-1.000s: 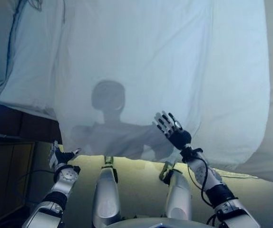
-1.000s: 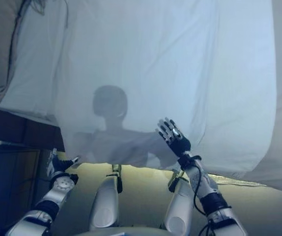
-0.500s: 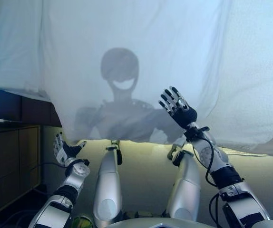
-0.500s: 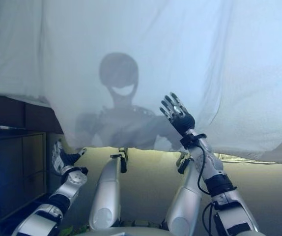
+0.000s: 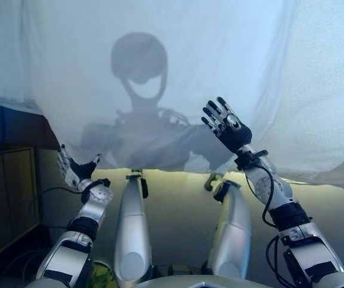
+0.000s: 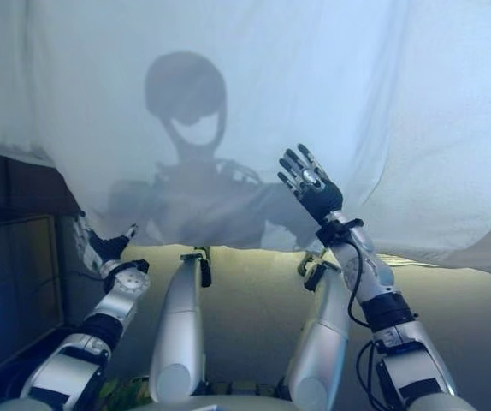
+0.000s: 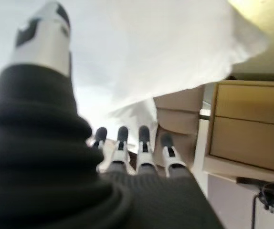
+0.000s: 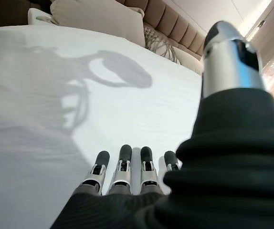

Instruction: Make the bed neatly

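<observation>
Though unseen overhead, pillows beyond sheet.

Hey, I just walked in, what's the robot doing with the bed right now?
The robot stands at the edge of a bed covered by a white sheet that hangs over the side. Both hands are open and hold nothing. The right hand is raised over the sheet near its hanging edge, fingers spread. The left hand is lower, beside the bed by a wooden cabinet. Pillows lie at the headboard. The sheet looks fairly smooth.
</observation>
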Robot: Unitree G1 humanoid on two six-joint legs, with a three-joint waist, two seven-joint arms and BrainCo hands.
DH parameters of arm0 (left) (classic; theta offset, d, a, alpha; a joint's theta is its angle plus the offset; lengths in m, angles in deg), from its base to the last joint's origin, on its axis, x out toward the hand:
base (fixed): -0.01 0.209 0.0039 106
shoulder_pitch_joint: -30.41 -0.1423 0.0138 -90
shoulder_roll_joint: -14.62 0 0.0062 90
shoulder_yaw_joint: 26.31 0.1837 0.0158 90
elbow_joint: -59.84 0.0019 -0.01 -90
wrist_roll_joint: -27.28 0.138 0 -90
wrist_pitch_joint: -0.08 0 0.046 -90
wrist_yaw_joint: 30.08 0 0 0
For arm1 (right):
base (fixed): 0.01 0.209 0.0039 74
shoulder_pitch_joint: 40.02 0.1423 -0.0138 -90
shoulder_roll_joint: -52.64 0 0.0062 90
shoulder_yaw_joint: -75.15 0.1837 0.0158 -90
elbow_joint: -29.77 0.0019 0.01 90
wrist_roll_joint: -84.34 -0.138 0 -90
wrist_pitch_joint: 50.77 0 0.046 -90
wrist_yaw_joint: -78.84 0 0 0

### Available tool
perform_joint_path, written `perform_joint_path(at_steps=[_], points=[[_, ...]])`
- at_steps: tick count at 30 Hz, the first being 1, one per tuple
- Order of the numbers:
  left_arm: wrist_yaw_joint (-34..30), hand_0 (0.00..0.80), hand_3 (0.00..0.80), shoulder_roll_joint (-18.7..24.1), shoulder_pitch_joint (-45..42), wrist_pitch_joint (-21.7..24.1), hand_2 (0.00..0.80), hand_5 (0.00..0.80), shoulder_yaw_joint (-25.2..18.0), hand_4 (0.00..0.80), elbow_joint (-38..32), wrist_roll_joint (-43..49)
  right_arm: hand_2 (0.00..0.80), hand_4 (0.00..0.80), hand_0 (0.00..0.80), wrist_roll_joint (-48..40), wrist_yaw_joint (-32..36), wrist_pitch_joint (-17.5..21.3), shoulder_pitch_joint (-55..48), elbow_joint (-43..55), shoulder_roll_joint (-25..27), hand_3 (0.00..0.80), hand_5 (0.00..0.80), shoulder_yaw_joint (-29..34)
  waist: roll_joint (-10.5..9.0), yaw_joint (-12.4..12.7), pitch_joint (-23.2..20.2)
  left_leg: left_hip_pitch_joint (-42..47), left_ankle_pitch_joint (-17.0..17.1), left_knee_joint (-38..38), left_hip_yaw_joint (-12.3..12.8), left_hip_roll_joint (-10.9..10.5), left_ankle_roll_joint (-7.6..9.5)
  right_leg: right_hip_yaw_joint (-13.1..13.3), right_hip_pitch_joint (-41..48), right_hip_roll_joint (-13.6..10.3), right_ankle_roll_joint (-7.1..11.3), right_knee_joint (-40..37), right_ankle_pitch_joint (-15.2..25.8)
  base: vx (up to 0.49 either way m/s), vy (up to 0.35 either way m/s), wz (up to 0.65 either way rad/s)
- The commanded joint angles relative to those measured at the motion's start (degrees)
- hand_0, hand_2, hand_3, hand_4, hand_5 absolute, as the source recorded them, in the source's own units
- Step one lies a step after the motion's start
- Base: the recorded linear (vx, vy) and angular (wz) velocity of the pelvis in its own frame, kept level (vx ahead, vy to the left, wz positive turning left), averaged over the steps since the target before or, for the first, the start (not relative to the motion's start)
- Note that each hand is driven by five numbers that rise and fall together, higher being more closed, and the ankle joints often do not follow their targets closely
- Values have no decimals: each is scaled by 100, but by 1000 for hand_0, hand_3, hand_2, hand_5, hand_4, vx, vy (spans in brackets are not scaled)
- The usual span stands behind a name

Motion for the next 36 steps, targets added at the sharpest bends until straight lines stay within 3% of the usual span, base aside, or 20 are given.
perform_joint_path(at_steps=[1,9,15,20,32,36], points=[[250,0,0,351,110,111,0,0,-209,0,-107,600,0,0,0,-179,231,244,-139,567,137,0,0,99,-66,76,161,-663,659,142,-334,-177,448,61,-20,-83,586,-1070,1764,-16,40,0],[127,0,0,658,445,-215,0,0,220,0,99,905,0,0,0,-453,493,559,51,348,306,0,0,83,-173,41,251,-1089,636,408,-473,-143,435,103,-283,66,661,-1003,1837,-10,12,-4],[-263,0,0,1146,802,126,0,0,128,0,359,747,0,0,0,-866,424,917,-93,-35,494,0,0,196,-358,-16,374,-1479,558,669,-552,-89,464,5,-431,241,646,-997,1862,-30,-5,-18],[-510,0,0,1492,1094,317,0,0,68,0,576,430,0,0,0,-1351,960,1194,-206,-319,641,0,0,403,-396,-93,376,-1974,319,1270,-552,-130,519,9,-755,303,591,-693,1827,-35,51,-12],[-712,0,0,1965,1172,187,0,0,15,0,686,575,0,0,0,-1513,1321,1072,-394,-16,734,0,0,689,-457,-122,375,-2938,21,2395,-670,-107,629,74,-1255,337,426,-138,1718,-17,42,-15],[-822,0,0,1958,1097,-241,0,0,92,0,721,583,0,0,0,-1410,1285,1051,-433,173,692,0,0,689,-490,-95,376,-3127,10,2494,-714,-94,663,32,-1334,332,392,-79,1674,-15,13,-14]])
